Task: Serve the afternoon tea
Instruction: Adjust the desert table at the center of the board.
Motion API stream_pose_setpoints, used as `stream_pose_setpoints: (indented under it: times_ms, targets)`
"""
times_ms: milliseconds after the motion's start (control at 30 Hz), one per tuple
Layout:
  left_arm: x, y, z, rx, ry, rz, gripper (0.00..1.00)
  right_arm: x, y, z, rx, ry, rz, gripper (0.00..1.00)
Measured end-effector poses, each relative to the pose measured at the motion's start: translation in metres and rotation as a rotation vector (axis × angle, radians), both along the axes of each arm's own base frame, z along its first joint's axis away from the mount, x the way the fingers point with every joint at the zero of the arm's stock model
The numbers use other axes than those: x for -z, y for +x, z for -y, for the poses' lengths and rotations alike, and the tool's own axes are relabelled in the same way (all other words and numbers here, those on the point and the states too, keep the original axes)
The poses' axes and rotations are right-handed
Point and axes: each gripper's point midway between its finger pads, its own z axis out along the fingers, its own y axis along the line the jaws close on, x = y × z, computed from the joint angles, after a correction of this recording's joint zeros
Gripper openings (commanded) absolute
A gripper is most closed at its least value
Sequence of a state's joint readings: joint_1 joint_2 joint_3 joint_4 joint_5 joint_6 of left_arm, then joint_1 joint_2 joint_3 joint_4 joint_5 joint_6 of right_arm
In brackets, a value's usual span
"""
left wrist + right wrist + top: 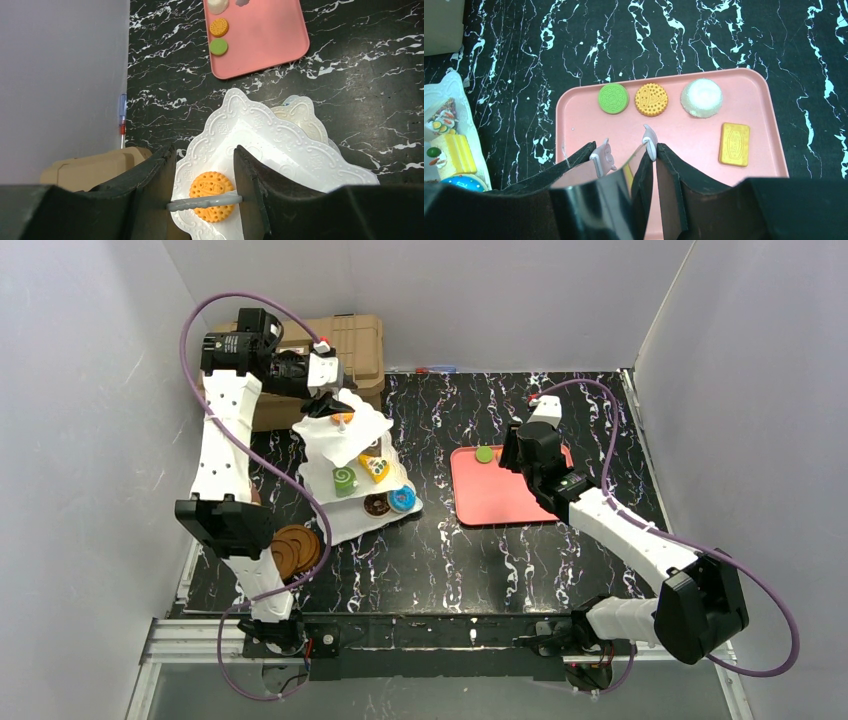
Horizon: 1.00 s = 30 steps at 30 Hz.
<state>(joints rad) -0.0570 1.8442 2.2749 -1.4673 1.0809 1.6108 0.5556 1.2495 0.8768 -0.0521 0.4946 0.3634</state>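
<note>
The white three-tier stand [350,475] stands at the left of the table, with toy pastries on its lower plates. My left gripper [322,405] is at its top, shut on the wire loop [205,202], which spans between the fingers above an orange biscuit [212,192] on the top plate [260,145]. My right gripper [624,155] hovers over the pink tray [674,130] and is shut on shiny metal tongs [614,180], whose white tips stand apart. On the tray lie a green biscuit [613,98], an orange biscuit [651,99], a white dome cake [701,97] and a yellow bar biscuit [734,144]. No cups show.
A tan ribbed hard case [345,350] stands behind the stand, against the back wall. Stacked brown saucers [295,548] lie at the near left by the left arm. A screwdriver [432,370] lies along the back edge. White walls close in the table on three sides.
</note>
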Motion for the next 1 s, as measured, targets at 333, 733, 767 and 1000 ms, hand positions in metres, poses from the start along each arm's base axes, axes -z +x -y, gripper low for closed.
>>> stream_pose_setpoints:
  times_ms: [333,733,767,1000]
  targets:
    - [-0.003,-0.019,0.012,-0.135,-0.079,-0.023,0.04,-0.002,0.000,0.000,0.000,0.004,0.005,0.54]
    - [-0.010,-0.014,0.034,-0.272,-0.075,0.059,0.05,-0.007,-0.001,0.001,0.000,0.010,0.016,0.54]
    - [-0.008,-0.011,0.034,-0.290,-0.068,0.065,0.05,-0.007,-0.001,0.001,0.000,0.011,0.017,0.54]
    - [-0.003,-0.012,0.036,-0.373,-0.054,0.138,0.06,-0.006,-0.002,0.001,0.001,0.008,0.016,0.54]
